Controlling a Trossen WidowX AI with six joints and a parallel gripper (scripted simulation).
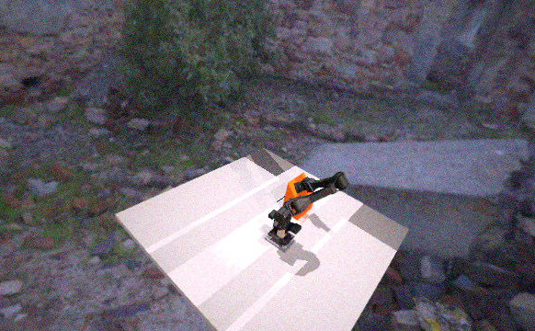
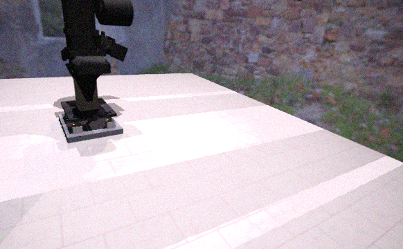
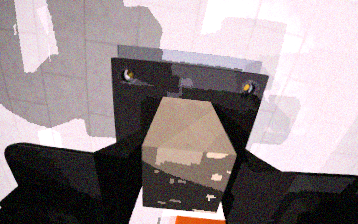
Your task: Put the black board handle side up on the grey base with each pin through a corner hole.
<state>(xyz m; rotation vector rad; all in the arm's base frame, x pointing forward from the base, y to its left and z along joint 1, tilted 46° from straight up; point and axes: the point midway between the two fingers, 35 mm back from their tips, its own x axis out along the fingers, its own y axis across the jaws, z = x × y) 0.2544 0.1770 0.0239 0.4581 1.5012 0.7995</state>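
Pincer (image 1: 282,233) (image 2: 86,104) (image 3: 184,131) points down, fingers partly apart, pinching the tan square handle (image 1: 280,233) (image 2: 81,104) (image 3: 185,125) from two opposite sides. Black board (image 1: 273,237) (image 2: 107,111) (image 3: 150,70) hangs from that handle, directly beneath the pincer, handle side up, looking near level. Grey base (image 1: 276,245) (image 2: 95,134) (image 3: 205,59) lies lower still, under the board, on the pale table (image 1: 194,216) (image 2: 222,180) (image 3: 325,30). Exterior view: light gap between board and base, near post (image 2: 77,129) and another post (image 2: 111,124) showing in it, gold glints just under the board. Wrist view: beyond the handle, two corner holes, gold showing in each, one pin (image 3: 130,74) to the left in frame, other pin (image 3: 247,87) to the right. Cannot tell whether either tip has entered its hole. Corners nearer the wrist camera hidden by handle and fingers. Strip of base peeks past the board's far edge. Board not seated flat on the posts.
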